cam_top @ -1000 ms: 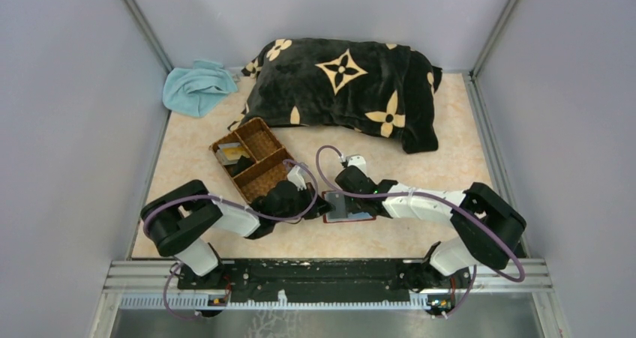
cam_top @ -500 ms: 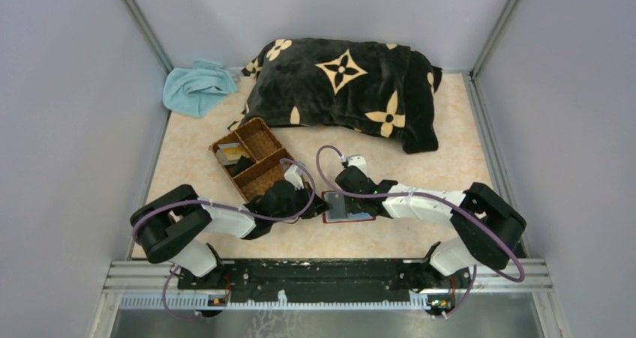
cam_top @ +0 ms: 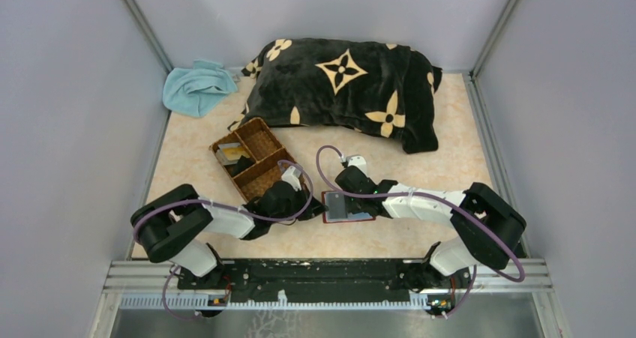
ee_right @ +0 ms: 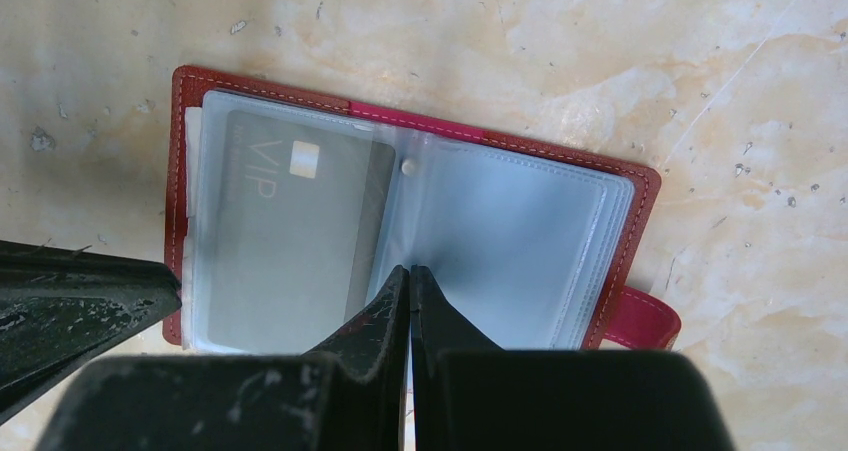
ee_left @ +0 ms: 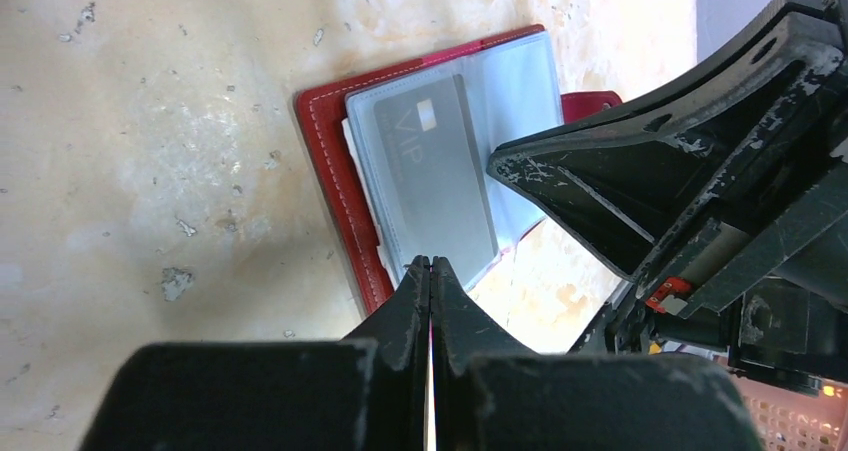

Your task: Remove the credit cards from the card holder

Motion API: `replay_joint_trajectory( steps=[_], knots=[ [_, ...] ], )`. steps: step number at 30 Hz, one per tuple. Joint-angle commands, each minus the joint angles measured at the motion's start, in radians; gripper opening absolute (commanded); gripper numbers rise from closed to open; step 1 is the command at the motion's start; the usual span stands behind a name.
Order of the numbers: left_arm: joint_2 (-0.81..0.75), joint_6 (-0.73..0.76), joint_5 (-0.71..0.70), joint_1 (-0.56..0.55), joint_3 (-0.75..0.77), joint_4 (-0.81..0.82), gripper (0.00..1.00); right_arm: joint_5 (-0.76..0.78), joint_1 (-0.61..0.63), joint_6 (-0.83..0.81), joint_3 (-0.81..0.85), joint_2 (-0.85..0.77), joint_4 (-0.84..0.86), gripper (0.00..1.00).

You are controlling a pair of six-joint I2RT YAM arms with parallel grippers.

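Observation:
The red card holder (cam_top: 358, 216) lies open on the table between both arms. Its clear sleeves (ee_right: 520, 241) are fanned out, and a grey VIP card (ee_right: 285, 231) sits inside the left sleeve. My left gripper (ee_left: 431, 263) is shut, its tips at the near edge of that sleeve over the holder's red border (ee_left: 325, 171); nothing can be made out between the jaws. My right gripper (ee_right: 408, 271) is shut too, its tips pressing on the sleeves by the spine, just right of the card (ee_left: 440, 181).
A wicker basket (cam_top: 235, 132) with compartments stands behind the left gripper, with a few cards (cam_top: 234, 154) in one section. A black patterned pillow (cam_top: 345, 91) fills the back, and a teal cloth (cam_top: 196, 87) lies at the back left.
The left arm has drawn back a little to the left, its elbow swinging outward. The right arm and the holder have stayed put.

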Motion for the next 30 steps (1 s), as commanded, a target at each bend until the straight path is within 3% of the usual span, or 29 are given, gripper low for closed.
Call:
replay_joint_trajectory(
  steps=[1, 30],
  knots=[
    [0.026, 0.007, 0.004, 0.006, -0.012, 0.025, 0.0, 0.005, 0.009, -0.002, 0.024, -0.01, 0.011, 0.0],
    [0.119, -0.029, 0.117, 0.008, 0.038, 0.146, 0.0, -0.013, 0.01, -0.008, 0.021, -0.001, 0.025, 0.0]
  ],
)
